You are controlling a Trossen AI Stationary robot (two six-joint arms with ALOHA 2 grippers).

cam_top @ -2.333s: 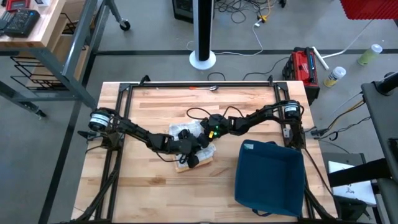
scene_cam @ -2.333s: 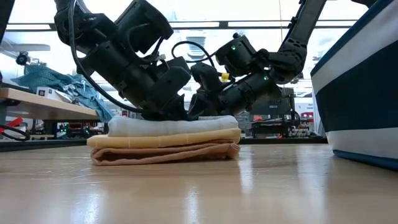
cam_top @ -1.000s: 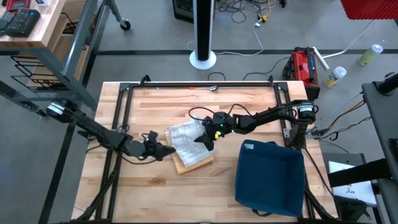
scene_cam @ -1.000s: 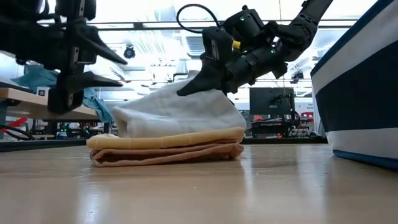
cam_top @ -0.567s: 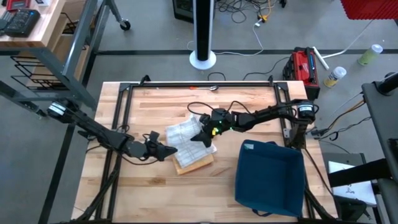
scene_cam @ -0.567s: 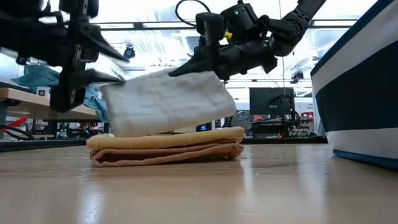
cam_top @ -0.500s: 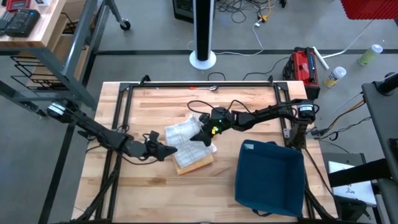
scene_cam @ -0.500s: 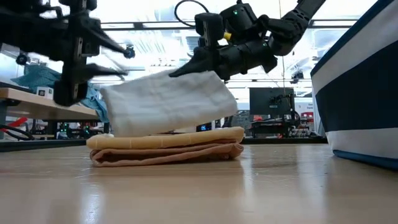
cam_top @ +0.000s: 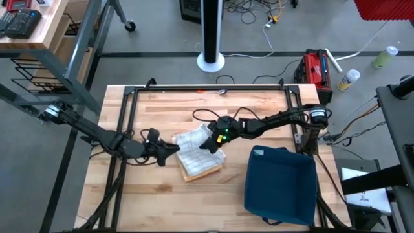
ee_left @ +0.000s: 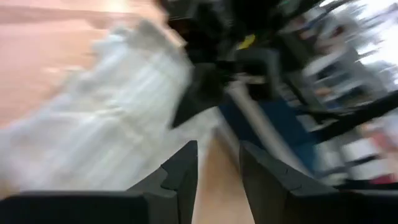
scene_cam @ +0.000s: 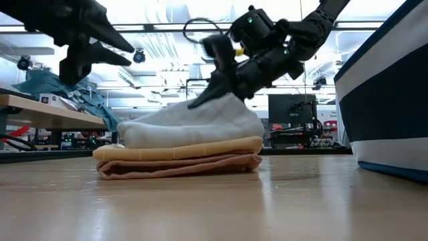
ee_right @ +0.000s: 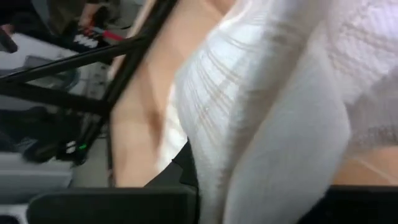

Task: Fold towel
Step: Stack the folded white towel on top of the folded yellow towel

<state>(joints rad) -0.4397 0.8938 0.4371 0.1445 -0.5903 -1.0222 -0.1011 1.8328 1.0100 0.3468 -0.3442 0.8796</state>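
A white waffle-weave towel lies bunched on a folded tan towel at mid-table; in the low view the white towel rests along the tan towel's top. My right gripper is shut on the white towel's right part. My left gripper hovers open just left of the towels, raised above them in the low view, touching nothing. Its wrist view shows the open left gripper facing the white towel. My right gripper pinches the white towel's raised top near its right end, coming slanting down from the table's right and far side. The cloth peaks at the fingers and slopes slack down onto the tan towel. The towel fills about the right half of the wrist view and hides the layers.
A dark blue bin stands on the table's right near part, close to the towels, and shows at the right of the low view. Bare wood lies in front of the towels and to the left, under my left arm.
My right gripper raised the white towel's top, so it lies on the tan towel with a peak at the fingers. My left gripper rose and moved away from the towels, opening a little.
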